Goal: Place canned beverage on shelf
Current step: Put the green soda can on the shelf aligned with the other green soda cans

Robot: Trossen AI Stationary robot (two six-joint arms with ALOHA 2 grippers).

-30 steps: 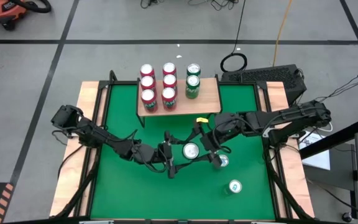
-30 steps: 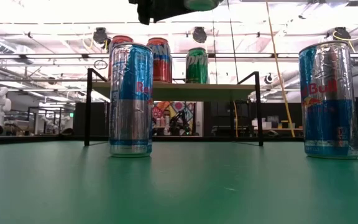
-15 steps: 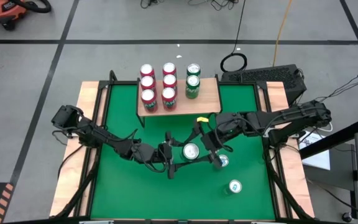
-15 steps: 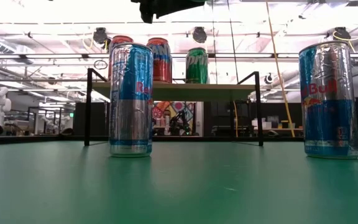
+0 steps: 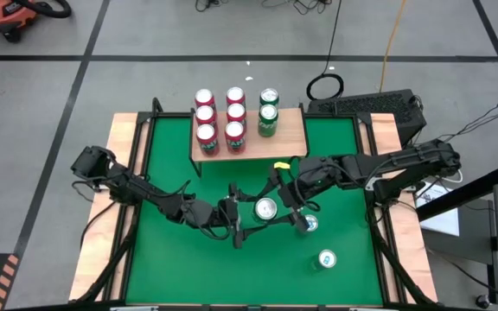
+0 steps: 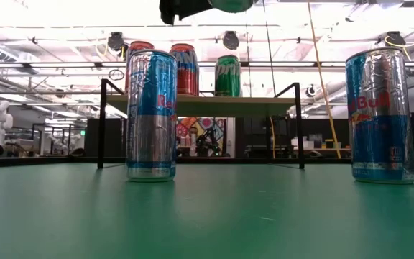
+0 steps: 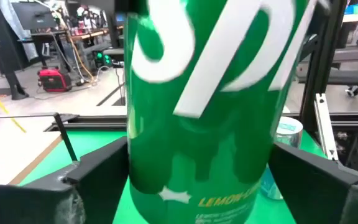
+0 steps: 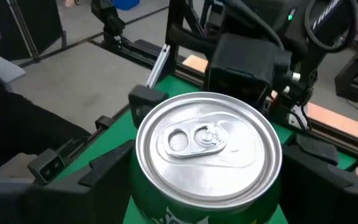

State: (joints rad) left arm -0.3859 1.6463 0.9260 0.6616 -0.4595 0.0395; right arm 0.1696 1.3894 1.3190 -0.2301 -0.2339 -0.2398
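Two pincers meet at one green can (image 5: 266, 208), which hangs upright above the middle of the worktop (image 5: 171, 268), well short of the shelf (image 5: 292, 134). The right pincer (image 5: 285, 205) is closed on its sides just below the rim; the left pincer (image 5: 245, 220) flanks the body lower down, and whether it grips I cannot tell. Likely a light thing (heavier if full) with thin, smooth walls that dent under a hard squeeze, so it is best held mid-body with moderate force and kept upright.
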